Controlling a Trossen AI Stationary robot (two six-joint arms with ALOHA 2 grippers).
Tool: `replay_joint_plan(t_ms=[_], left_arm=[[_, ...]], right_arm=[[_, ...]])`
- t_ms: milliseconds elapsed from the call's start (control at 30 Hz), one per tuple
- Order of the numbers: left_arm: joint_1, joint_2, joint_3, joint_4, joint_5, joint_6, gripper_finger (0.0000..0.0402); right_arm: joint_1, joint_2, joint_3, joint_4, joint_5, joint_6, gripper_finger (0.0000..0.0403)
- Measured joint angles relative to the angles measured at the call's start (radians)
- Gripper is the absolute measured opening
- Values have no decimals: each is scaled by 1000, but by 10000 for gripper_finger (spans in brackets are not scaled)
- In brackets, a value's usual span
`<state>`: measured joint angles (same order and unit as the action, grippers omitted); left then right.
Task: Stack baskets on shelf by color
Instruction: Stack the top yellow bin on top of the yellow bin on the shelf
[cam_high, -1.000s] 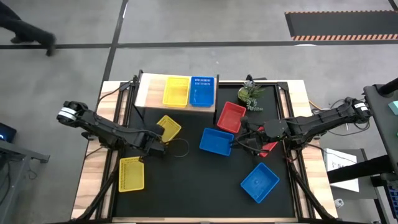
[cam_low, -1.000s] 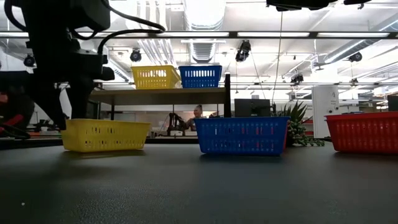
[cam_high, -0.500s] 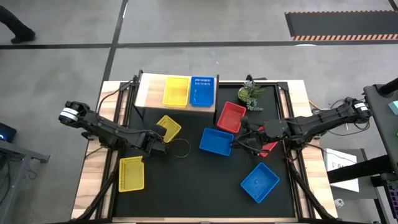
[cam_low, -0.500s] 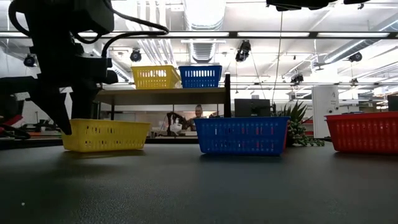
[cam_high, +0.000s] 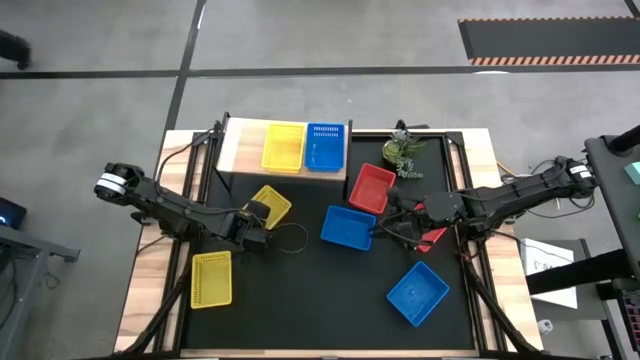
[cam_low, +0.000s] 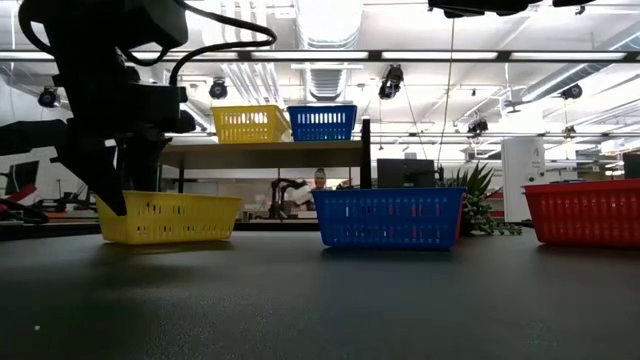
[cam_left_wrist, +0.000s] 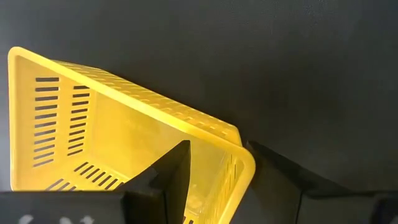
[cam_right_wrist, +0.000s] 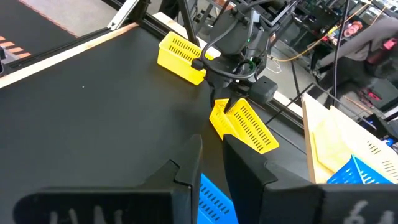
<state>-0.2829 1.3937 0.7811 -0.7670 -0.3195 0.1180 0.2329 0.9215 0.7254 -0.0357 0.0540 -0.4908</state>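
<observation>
black tabletop (cam_high: 320, 290) — left claw (cam_left_wrist: 214, 163) open astride yellow basket (cam_left_wrist: 93, 134) rim, right claw's (cam_right_wrist: 211, 163) state unclear

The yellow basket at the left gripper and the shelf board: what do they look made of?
The yellow basket looks like thin moulded plastic, smooth with a slight sheen, with slotted walls and a rolled rim. The left gripper straddles one wall of it, one finger inside and one outside. The shelf board looks like pale, matte wood or a wood-look laminate; which one is unclear.

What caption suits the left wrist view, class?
Left gripper open astride the corner wall of a yellow basket on the black tabletop.
</observation>
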Motion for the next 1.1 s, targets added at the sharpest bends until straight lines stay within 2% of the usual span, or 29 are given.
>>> replay_joint_plan(t_ms=[300, 700, 900, 1100], left_arm=[[0, 0, 0, 0, 0, -2, 132], [0, 0, 2, 2, 1, -4, 8], [-1, 0, 11, 59, 6, -8, 2], [-3, 0, 85, 61, 7, -51, 1]], right_arm=[[0, 0, 0, 0, 0, 0, 58], [0, 0, 0, 0, 0, -1, 58], [0, 0, 0, 0, 0, -1, 58], [0, 0, 0, 0, 0, 0, 58]])
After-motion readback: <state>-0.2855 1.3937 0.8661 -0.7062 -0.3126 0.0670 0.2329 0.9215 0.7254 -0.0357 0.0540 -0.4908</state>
